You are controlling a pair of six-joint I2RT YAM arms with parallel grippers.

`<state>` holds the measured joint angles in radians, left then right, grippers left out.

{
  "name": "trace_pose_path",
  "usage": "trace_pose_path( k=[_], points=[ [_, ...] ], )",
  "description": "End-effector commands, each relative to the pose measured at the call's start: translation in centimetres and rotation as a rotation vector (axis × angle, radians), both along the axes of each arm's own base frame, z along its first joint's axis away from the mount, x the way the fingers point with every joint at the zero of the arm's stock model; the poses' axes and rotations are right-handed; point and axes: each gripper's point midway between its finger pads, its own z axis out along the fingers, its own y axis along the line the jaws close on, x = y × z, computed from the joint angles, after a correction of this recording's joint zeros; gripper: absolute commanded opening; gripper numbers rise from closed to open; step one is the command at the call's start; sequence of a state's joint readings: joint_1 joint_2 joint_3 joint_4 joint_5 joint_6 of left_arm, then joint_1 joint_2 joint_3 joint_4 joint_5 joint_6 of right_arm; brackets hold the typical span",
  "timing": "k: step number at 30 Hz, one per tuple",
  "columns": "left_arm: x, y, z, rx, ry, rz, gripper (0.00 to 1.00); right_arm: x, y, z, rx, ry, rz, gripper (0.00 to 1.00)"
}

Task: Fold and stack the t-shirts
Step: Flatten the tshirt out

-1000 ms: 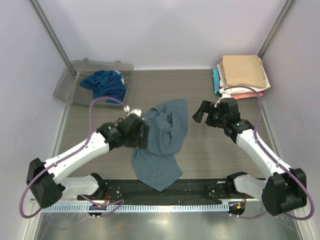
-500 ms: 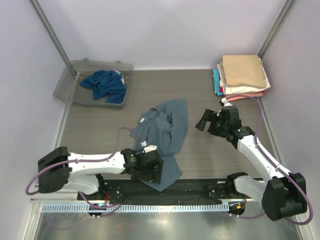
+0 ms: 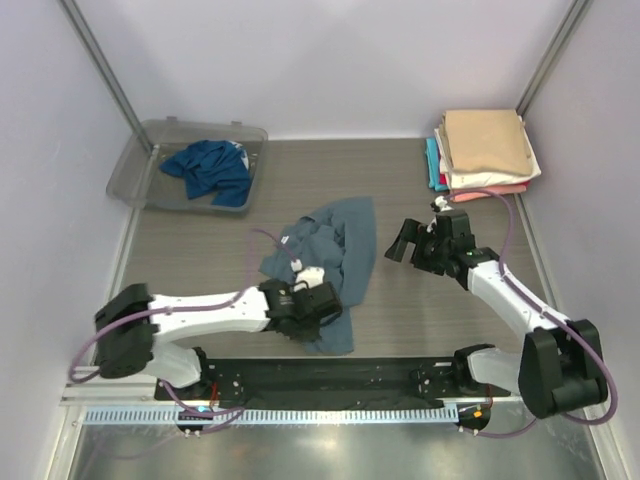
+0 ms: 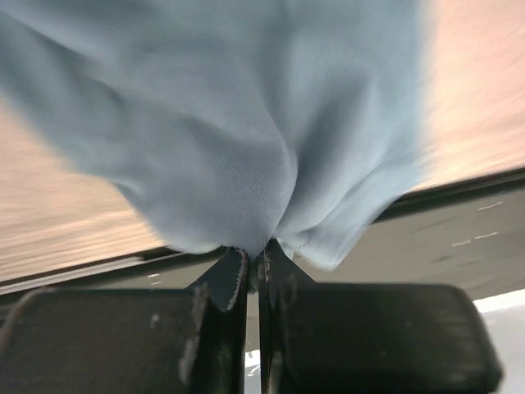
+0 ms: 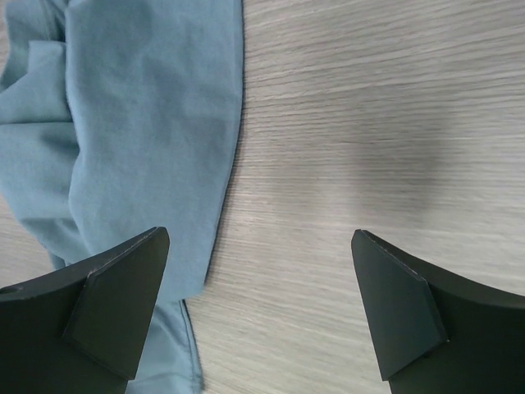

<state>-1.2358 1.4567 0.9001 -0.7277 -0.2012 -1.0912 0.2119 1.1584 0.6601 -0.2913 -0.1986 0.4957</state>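
One slate-blue shirt (image 3: 338, 248) edge pinched in left claw (image 4: 253, 263).

Soft short-sleeved cloth t-shirts: six in all.
Loose: two. Dusty slate-blue t-shirt (image 3: 340, 245), deeper teal-blue t-shirt (image 3: 212, 168).
Folded, one stack: four. Tan t-shirt (image 3: 487, 140), white t-shirt (image 3: 470, 181), coral t-shirt (image 3: 512, 187), teal t-shirt (image 3: 431, 160).
Clear rectangular plastic tub (image 3: 130, 170): one.
White jointed robot arms: two. Left arm (image 3: 200, 310), right arm (image 3: 510, 300).
Black two-finger grippers: two. Left gripper (image 4: 253, 261), right gripper (image 5: 258, 238).
Grey wood-grain table (image 3: 420, 310): one.
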Motion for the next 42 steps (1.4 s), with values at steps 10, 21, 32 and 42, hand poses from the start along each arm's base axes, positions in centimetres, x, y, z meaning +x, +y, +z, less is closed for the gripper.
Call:
trace_pose_path(
  k=[10, 21, 32, 42],
  points=[
    [7.2, 10.7, 14.0, -0.098, -0.352, 0.278, 0.00, 11.6, 5.2, -2.6, 0.179, -0.009, 0.050, 0.99],
    [6.7, 12.0, 12.3, -0.107, -0.348, 0.321, 0.00, 17.4, 9.2, -7.5, 0.254, 0.078, 0.066, 0.72],
    [8.2, 13.9, 15.3, -0.064, -0.436, 0.337, 0.00, 17.8, 9.8, -6.7, 0.270, 0.041, 0.097, 0.01],
    [9.4, 19.2, 29.7, -0.092, -0.760, 0.377, 0.00, 13.9, 4.9, 12.3, 0.115, -0.258, 0.033, 0.01]
  ],
)
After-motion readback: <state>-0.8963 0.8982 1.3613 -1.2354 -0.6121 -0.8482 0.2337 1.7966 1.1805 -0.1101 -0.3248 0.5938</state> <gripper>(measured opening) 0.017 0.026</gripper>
